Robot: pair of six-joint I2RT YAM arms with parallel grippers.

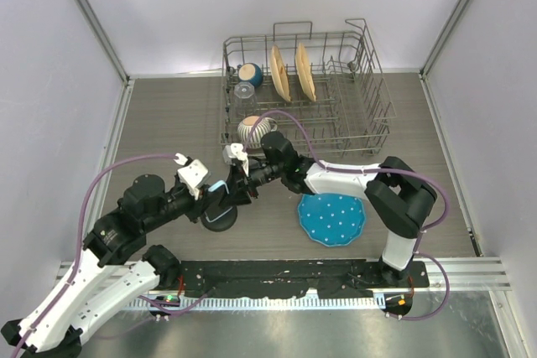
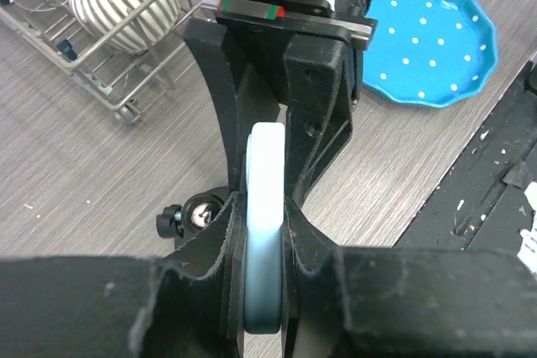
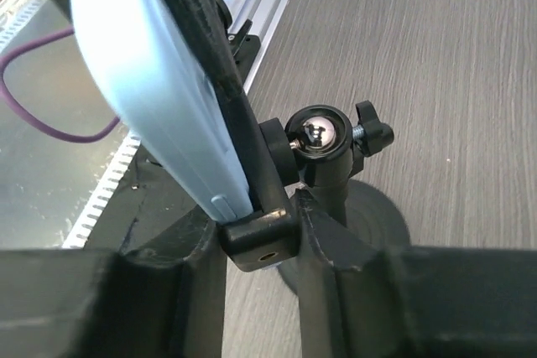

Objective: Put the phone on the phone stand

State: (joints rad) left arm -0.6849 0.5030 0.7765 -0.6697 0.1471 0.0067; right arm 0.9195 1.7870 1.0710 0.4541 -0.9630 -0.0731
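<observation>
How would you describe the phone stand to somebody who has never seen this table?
Start at the wire dish rack at the back of the table and come forward. Left of the blue dotted plate stands the phone stand: it alone has a black round disc base and a shiny ball joint under its cradle.

The worktop [image 1: 168, 123] was grey wood-grain. A wire rack [image 1: 373, 123] stood on it at the far side. Nearer than the rack, off its right half, a blue dotted plate [image 1: 332, 219] lay flat. Off the rack's left end, the black stand [image 1: 221, 220] rested on its round base.
</observation>
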